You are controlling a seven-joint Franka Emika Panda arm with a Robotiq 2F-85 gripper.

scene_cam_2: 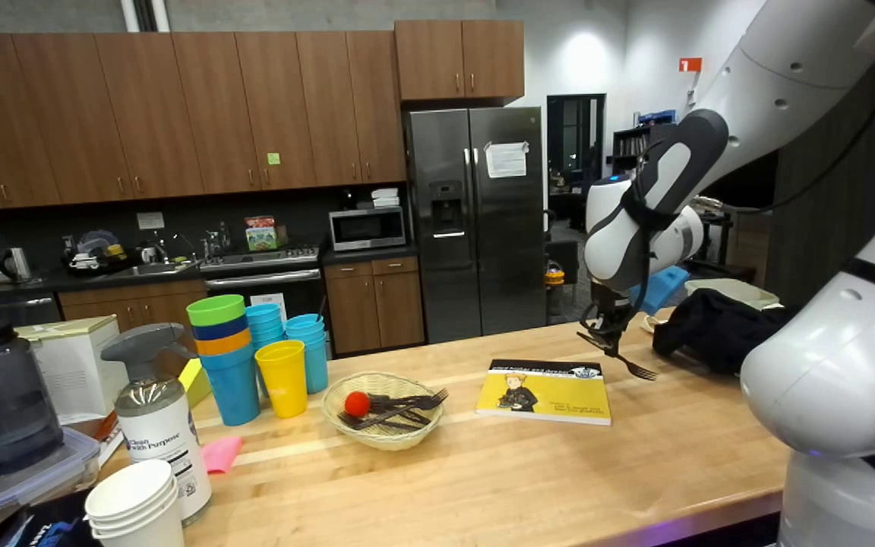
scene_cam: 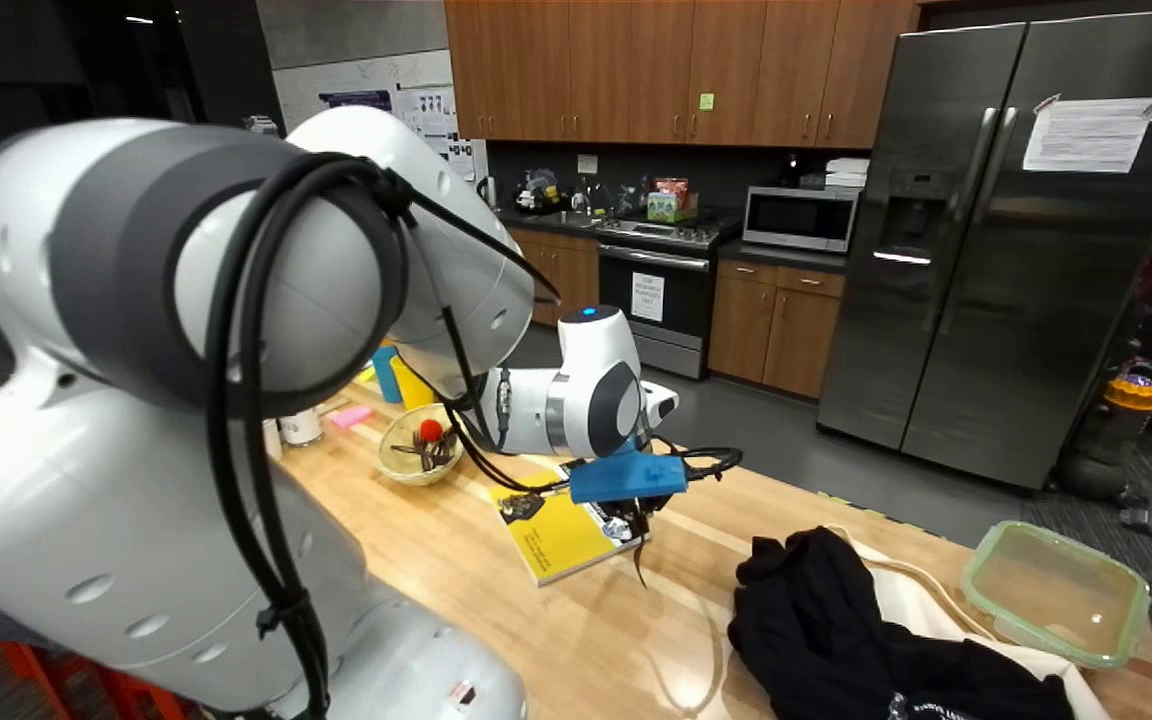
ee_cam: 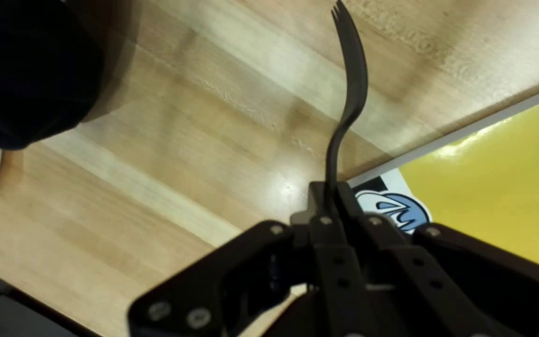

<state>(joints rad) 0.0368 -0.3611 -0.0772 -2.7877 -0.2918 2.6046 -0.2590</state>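
End effector (ee_cam: 329,195) tight around fork (ee_cam: 356,79)

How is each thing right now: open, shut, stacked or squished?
gripper: shut on the fork
fork: held, tines outward
book: closed, lying flat
basket: holding forks and a round red thing
fridge: shut
microwave: shut
oven: shut
cabinets: shut
white cups: stacked
spray bottle: upright
black cloth: crumpled

The gripper (ee_cam: 330,194), blurred in the wrist view, hides part of the fork (ee_cam: 356,75); edges there crop the book (ee_cam: 498,187) and black cloth (ee_cam: 31,70). In an exterior view the arm (scene_cam: 326,290) hides part of the yellow cup (scene_cam: 412,384), and the writing on the note (scene_cam: 1088,135) is too small to read.
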